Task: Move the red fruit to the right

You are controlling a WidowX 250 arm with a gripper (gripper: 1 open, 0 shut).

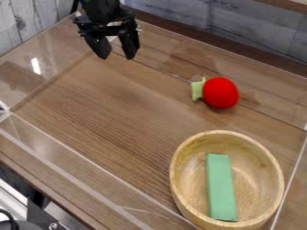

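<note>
The red fruit (218, 92) lies on the wooden table at the right, its light-green leafy stub pointing left. My gripper (115, 49) hangs at the upper left, pointing down, well apart from the fruit. Its two black fingers stand open with nothing between them.
A wooden bowl (188, 191) sits at the lower right with a flat green block (221, 187) inside it. Clear plastic walls (30, 65) ring the table. A grey plank wall runs along the back.
</note>
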